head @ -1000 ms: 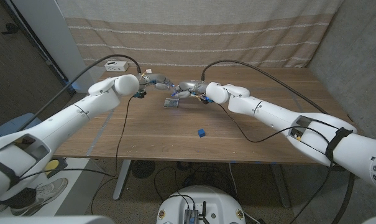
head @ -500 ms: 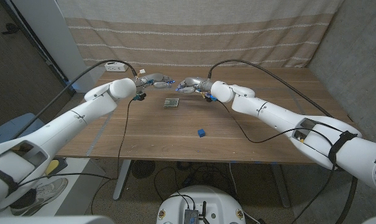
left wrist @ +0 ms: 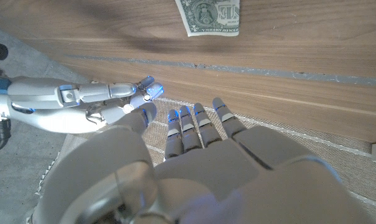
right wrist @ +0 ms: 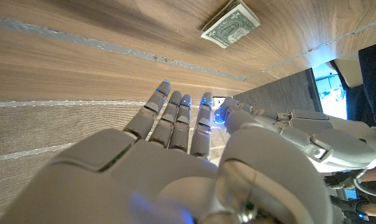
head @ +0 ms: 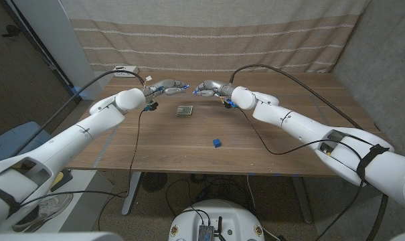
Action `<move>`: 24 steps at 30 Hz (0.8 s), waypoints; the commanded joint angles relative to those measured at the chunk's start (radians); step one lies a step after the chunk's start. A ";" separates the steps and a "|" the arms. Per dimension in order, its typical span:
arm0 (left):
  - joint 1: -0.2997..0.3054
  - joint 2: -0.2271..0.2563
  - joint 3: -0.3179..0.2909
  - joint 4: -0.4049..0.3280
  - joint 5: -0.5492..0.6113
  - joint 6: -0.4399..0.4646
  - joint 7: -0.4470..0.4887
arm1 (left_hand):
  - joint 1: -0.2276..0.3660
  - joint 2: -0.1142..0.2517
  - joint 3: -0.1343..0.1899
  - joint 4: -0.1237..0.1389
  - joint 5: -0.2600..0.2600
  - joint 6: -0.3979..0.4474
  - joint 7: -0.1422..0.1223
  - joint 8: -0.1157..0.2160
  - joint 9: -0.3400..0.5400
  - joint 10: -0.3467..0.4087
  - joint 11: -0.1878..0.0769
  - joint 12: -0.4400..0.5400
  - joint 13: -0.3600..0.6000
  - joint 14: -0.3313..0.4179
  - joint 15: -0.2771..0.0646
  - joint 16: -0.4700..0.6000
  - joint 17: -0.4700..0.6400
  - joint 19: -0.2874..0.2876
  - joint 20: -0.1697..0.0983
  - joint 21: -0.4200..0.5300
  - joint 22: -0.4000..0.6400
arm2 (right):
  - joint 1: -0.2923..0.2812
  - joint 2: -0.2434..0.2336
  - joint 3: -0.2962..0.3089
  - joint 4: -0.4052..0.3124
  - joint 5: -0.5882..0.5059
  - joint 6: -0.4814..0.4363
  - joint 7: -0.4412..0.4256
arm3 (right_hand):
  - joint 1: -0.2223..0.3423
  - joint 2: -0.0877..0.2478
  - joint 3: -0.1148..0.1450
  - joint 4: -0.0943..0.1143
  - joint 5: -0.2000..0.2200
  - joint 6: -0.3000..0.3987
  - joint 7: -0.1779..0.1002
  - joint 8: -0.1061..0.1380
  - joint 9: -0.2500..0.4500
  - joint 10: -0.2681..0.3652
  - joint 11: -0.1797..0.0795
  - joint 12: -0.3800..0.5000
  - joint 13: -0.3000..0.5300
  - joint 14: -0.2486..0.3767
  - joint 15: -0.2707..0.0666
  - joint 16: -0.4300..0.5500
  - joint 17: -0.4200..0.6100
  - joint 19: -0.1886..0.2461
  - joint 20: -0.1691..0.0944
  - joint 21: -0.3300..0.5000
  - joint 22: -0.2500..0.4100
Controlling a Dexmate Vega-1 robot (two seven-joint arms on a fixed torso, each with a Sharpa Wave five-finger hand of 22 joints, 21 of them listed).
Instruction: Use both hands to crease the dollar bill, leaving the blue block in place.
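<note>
One blue block (head: 217, 142) sits nearest on the table (head: 289, 147). Farther back lies the folded dollar bill (head: 184, 110), untouched. Beyond it, left hand (head: 167, 86) and right hand (head: 207, 88) hover, fingers spread, empty, fingertips nearly meeting.

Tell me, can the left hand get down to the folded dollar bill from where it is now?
Probably yes. The left hand is open, holding nothing, beyond the dollar bill, and bare table lies between them. The right hand is apart, off that path.

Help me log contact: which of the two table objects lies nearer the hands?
The folded dollar bill, lying just below both raised hands; the blue block sits farther toward the table's front edge.
</note>
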 commanded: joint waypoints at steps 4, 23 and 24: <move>0.026 -0.035 -0.024 0.044 -0.098 -0.067 0.038 | -0.012 0.001 0.003 0.007 -0.005 -0.007 0.000 0.009 0.000 -0.003 0.004 0.001 0.004 -0.006 0.001 0.002 0.004 -0.003 0.000 0.007 0.001 | -0.040 -0.031 0.057 -0.041 0.066 -0.014 -0.037 | 0.010 0.000 -0.003 -0.002 0.001 0.001 0.007 0.007 0.003 0.003 0.008 0.004 0.002 0.000 -0.002 0.001 0.004 0.007 0.005 -0.005 0.001; 0.044 -0.087 -0.057 0.131 -0.228 -0.145 0.055 | -0.032 -0.002 -0.001 0.015 -0.021 -0.012 0.005 0.012 -0.002 -0.006 0.011 0.004 0.003 -0.009 0.008 0.002 0.002 -0.001 -0.009 0.008 0.001 | -0.079 -0.058 0.120 -0.052 0.142 0.000 -0.076 | 0.010 0.000 -0.004 -0.001 0.002 0.003 0.010 0.007 0.003 0.006 0.009 0.006 0.002 -0.001 0.003 0.002 0.006 0.007 0.006 -0.006 0.001; 0.044 -0.087 -0.057 0.132 -0.229 -0.146 0.054 | -0.032 -0.002 -0.001 0.016 -0.022 -0.012 0.005 0.012 -0.002 -0.006 0.011 0.004 0.003 -0.009 0.008 0.002 0.002 -0.001 -0.008 0.008 0.001 | -0.078 -0.058 0.119 -0.052 0.143 0.001 -0.076 | 0.010 0.000 -0.005 -0.001 0.002 0.003 0.011 0.007 0.003 0.006 0.009 0.006 0.002 -0.001 0.003 0.002 0.006 0.007 0.006 -0.007 0.001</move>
